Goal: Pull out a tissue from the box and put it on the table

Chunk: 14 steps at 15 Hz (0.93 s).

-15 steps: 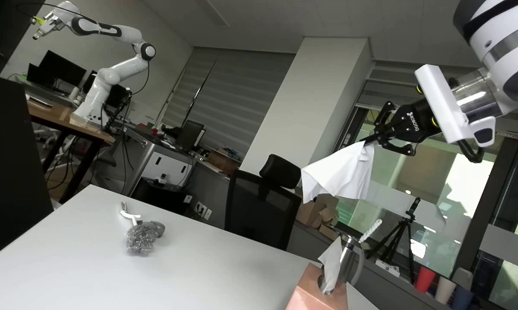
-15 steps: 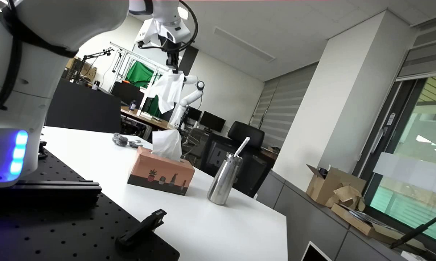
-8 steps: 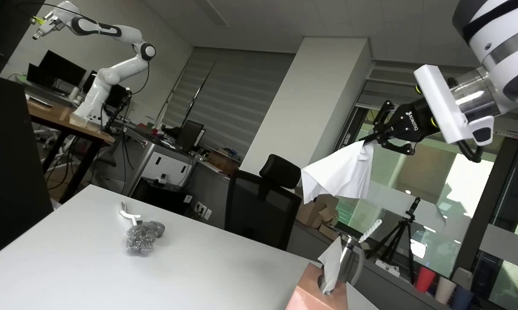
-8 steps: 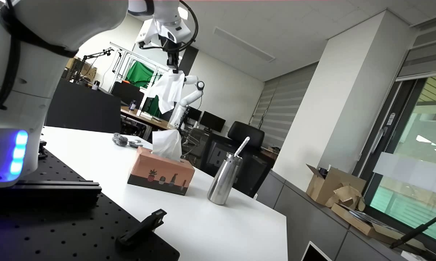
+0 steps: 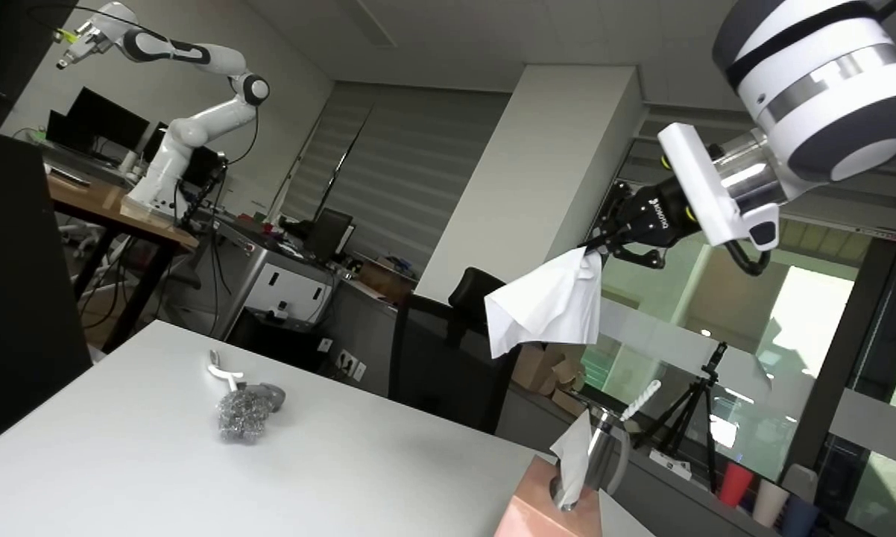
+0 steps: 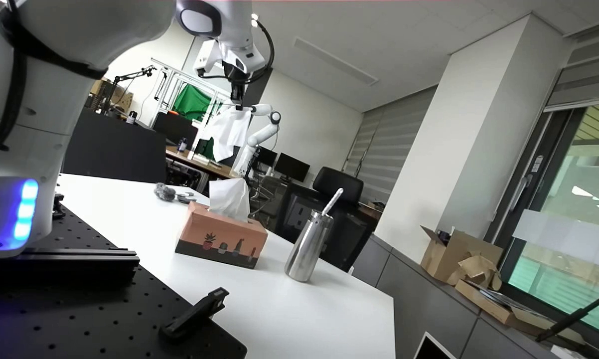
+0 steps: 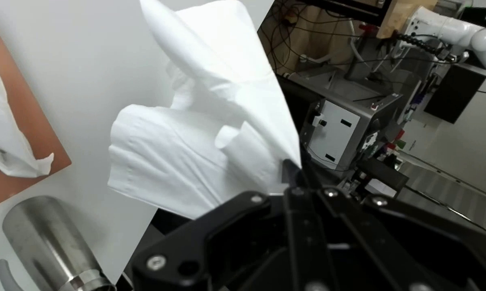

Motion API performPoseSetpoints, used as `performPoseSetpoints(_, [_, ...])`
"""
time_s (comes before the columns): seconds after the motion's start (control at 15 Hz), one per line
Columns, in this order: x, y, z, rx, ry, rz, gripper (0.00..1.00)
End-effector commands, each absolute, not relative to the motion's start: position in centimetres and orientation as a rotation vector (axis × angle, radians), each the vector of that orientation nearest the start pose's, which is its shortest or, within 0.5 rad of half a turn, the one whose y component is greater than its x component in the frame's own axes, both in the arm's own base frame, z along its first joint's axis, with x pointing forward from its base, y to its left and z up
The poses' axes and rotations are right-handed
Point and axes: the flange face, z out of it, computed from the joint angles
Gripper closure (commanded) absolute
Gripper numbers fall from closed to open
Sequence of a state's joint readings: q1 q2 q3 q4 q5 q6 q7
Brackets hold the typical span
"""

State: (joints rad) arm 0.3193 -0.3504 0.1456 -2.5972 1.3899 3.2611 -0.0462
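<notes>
While a tissue (image 5: 549, 302) is pinched by the gripper (image 5: 591, 245), it is held clear of the surface (image 5: 329, 455). At lower right in an exterior view, the box (image 5: 541, 513) is seen.

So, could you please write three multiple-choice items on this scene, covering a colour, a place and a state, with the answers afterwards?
1. What colour is the top of the tissue box?
A) green
B) salmon pink
C) blue

2. Where does the steel jug stand?
A) on the table, beside the tissue box
B) under the table
C) on top of the tissue box

3. How is the gripper?
A) open, holding nothing
B) shut on the steel jug
C) shut on a tissue

Answers:
1: B, as the salmon pink shows in both exterior views.
2: A, as an exterior view shows its base on the tabletop, apart from the tissue box.
3: C, as the tissue hangs from the gripper in both exterior views.
</notes>
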Motion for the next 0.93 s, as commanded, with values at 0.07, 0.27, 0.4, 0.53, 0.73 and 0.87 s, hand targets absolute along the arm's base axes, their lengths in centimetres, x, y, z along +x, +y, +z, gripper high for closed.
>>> performPoseSetpoints(0.07, [47.0, 12.2, 40.8, -2.16, 1.109, -0.824, 1.0])
performPoseSetpoints(0.27, [50.3, 13.9, 37.7, -2.174, 1.151, -0.769, 1.0])
performPoseSetpoints(0.4, [52.0, 14.9, 35.7, -2.173, 1.18, -0.727, 1.0])
performPoseSetpoints(0.53, [53.2, 15.9, 33.6, -2.171, 1.21, -0.688, 1.0])
performPoseSetpoints(0.73, [54.2, 17.3, 29.8, -2.161, 1.278, -0.598, 1.0])
performPoseSetpoints(0.87, [54.4, 18.4, 27.1, -2.169, 1.311, -0.545, 1.0])
